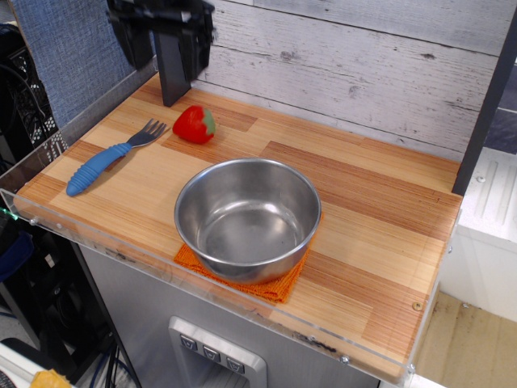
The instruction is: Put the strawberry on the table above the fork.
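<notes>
The table (380, 202) is a striped wooden plank top, light and reddish-brown, with a clear acrylic edge along its front and left side. On its front half stands a steel bowl (248, 217), the biggest thing on it, and it sits on an orange cloth (257, 284) which shows under its front rim. At the top left the black gripper (166, 48) hangs above the back corner of the table; its fingers stand apart and there is nothing between them, and a dark post behind it reaches down to the wood. The fork (113, 156) lies on the left part of the table, with its thick ribbed blue handle pointing to the front-left edge and its grey tines pointing to the back right. The strawberry (195, 124) rests on the wood just beside the tines, to their right, lying on its side with the green cap turned to the right. It is apart from the gripper and near the back rim of the bowl.
</notes>
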Robot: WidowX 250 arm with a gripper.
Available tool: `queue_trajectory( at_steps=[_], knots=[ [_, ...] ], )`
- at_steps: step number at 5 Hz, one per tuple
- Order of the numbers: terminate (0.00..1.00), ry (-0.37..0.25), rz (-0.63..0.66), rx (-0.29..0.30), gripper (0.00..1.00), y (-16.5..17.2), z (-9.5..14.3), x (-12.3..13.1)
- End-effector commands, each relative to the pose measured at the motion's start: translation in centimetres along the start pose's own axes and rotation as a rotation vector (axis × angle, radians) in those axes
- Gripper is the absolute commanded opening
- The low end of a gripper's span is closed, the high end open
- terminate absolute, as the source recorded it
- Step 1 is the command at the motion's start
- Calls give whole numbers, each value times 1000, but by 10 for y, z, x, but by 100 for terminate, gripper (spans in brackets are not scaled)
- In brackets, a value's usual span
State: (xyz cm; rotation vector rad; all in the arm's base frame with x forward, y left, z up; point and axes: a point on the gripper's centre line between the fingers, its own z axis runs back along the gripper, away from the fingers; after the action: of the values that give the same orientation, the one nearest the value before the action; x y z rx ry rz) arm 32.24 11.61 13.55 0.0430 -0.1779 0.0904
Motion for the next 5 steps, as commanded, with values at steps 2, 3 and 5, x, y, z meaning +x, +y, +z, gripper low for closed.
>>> queue_trajectory(
  at_steps=[2, 3, 5],
  knots=[
    [0, 14, -76, 14, 100, -13, 31, -24],
    [0, 14, -76, 14, 100, -13, 31, -24],
    [0, 14, -76, 14, 100, -13, 31, -24]
  ],
)
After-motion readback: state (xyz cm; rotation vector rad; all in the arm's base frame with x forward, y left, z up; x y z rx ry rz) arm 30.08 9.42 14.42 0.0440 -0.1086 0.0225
